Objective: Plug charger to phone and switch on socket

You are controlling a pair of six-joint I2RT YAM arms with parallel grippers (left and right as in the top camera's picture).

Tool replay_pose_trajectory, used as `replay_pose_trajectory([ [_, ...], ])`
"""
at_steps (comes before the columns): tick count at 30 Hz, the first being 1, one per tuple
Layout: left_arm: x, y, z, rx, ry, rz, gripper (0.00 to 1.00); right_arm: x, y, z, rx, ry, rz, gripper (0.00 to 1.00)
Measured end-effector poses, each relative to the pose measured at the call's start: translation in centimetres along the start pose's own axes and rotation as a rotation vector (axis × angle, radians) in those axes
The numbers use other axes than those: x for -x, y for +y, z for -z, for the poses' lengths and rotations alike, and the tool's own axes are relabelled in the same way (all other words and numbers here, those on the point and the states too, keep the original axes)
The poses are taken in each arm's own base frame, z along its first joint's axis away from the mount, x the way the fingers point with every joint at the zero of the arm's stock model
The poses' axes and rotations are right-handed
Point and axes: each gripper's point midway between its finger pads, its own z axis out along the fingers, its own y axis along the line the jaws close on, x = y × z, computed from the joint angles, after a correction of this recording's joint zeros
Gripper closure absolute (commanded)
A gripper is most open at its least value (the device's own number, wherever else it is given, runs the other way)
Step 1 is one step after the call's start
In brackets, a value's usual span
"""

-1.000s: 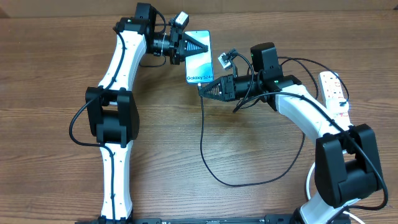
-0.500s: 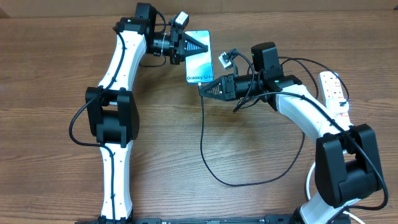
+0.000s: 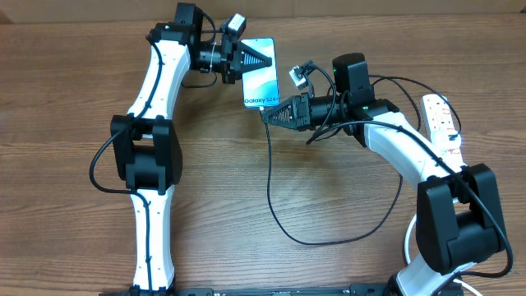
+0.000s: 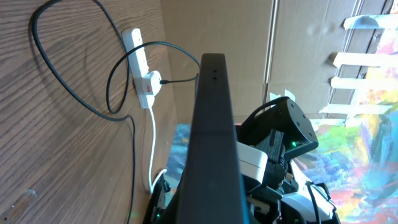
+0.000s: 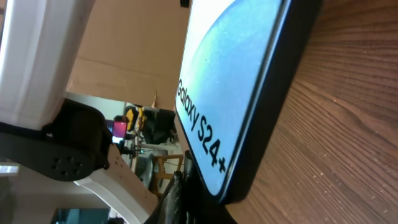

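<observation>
Wood-grain table (image 3: 74,82): brown boards carry everything; both arms reach toward the far middle.
White socket (image 3: 441,119): it lies at the right edge, well apart from the phone. The left wrist view shows a white adapter seated in the socket (image 4: 138,59). Whether its switch is on cannot be told.
Black charger (image 3: 269,189): the thin cable loops across the table and rises to the right gripper.
Phone (image 3: 261,82): it sits between the two grippers, screen up, with the lettered short edge toward the right arm. The left wrist view sees the phone (image 4: 214,124) edge-on.
Left gripper (image 3: 268,60): clenched on the phone's far end, steadying it.
Right gripper (image 3: 265,113): clamped on the charger's free end, just beside the lettered edge. The plug itself is too small to make out.
Step in hand: probably lining the plug up with the port; seating is not confirmed.
Next move: likely a straight, gentle push into the port while the left keeps the phone fixed. After that comes letting go and a reach to the socket's switch.
</observation>
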Motion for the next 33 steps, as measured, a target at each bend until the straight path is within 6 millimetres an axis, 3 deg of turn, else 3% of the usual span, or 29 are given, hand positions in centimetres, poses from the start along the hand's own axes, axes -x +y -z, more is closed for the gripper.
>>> replay_pose_trajectory([
  [22,0.3,0.5,0.4,0.031,-0.015,-0.012,0.96,0.6,-0.8,-0.3,-0.053,-0.041,-0.184,0.96],
  [33,0.7,0.9,1.3,0.051,-0.037,0.027,0.96,1.3,-0.4,-1.6,-0.072,-0.075,-0.149,0.96],
])
